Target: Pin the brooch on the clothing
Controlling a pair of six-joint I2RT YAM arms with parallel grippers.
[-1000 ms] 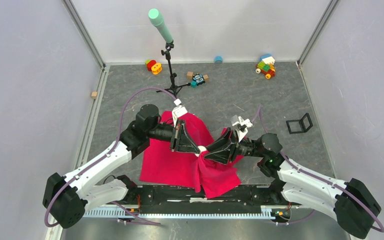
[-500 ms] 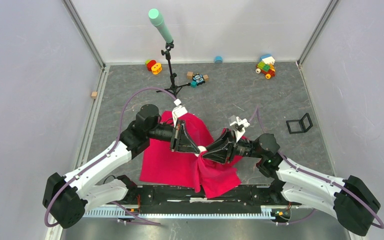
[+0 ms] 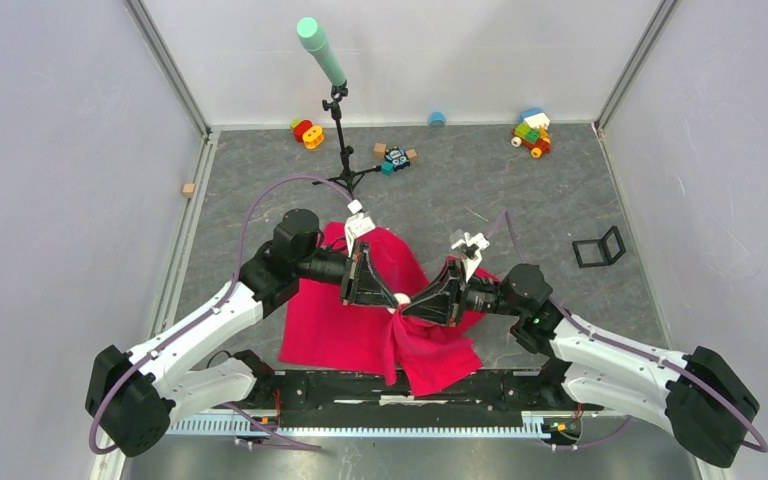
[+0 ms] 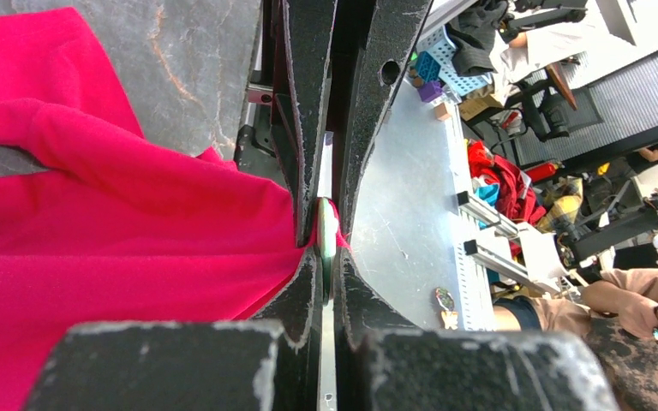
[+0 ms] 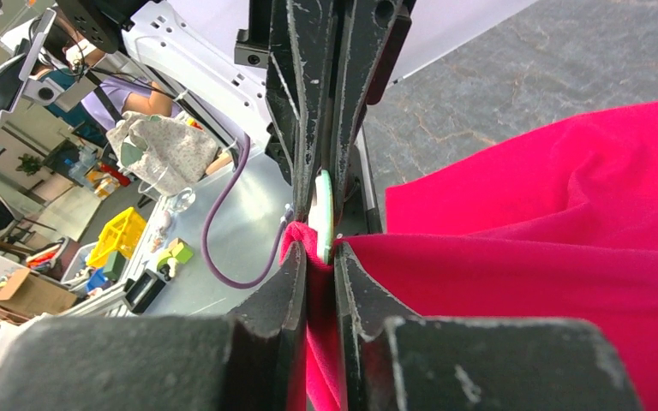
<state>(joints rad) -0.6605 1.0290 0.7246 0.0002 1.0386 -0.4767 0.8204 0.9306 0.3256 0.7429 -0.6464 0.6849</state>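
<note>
The brooch (image 4: pixel 327 233) is turned edge-on, a thin pale-green disc nipped between the tips of the left gripper (image 4: pixel 327 257), whose jaws are clenched tight on it. It sits over the middle of the red shirt (image 3: pixel 345 335), right at the peak of a fold of cloth drawn up from the table (image 3: pixel 520 190). The right gripper (image 5: pixel 317 261) meets it nose to nose from the other side. Its two fingers are pressed in on that raised fold just beside the disc, and cloth fills the narrow slot between them. The rest of the shirt lies rumpled on the grey table between the two arms. Toy blocks (image 3: pixel 532 132) sit by the far wall, well apart.
</note>
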